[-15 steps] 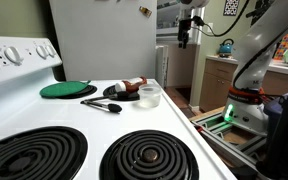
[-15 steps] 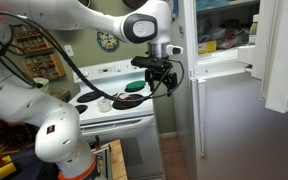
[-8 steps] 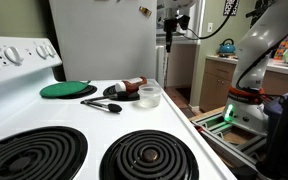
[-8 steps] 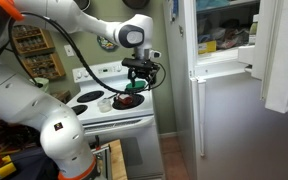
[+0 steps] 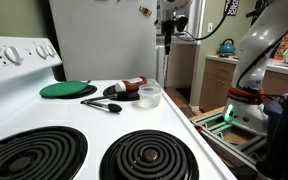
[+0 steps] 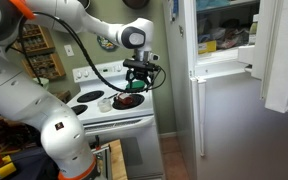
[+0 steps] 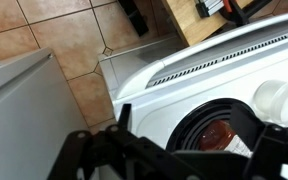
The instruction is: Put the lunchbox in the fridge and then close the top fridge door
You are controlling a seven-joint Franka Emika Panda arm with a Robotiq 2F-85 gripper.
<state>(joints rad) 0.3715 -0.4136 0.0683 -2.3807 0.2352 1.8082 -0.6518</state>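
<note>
The lunchbox (image 5: 149, 96) is a small clear tub standing on the white stove, beside a dark coil burner with a red bottle on it. In the wrist view the lunchbox (image 7: 281, 97) is at the right edge, next to the burner (image 7: 212, 128). My gripper (image 6: 139, 84) is open and empty and hangs over the stove's front edge, apart from the lunchbox. It is small and high in an exterior view (image 5: 169, 40), and its dark fingers frame the wrist view (image 7: 204, 140). The tall white fridge (image 6: 229, 120) stands to the right of the stove with its top door (image 6: 284, 55) swung open. The fridge's side (image 5: 104, 40) rises behind the stove.
A green round lid (image 5: 67, 89) and a black utensil (image 5: 101, 104) lie on the stove top (image 5: 96, 120) near two coil burners. The robot base (image 5: 246, 105) stands on a raised stand by the stove front. A counter with a kettle (image 5: 225, 47) is behind it.
My gripper has shifted a little sideways and turned. In the last half second it has barely moved. The lunchbox has not moved.
</note>
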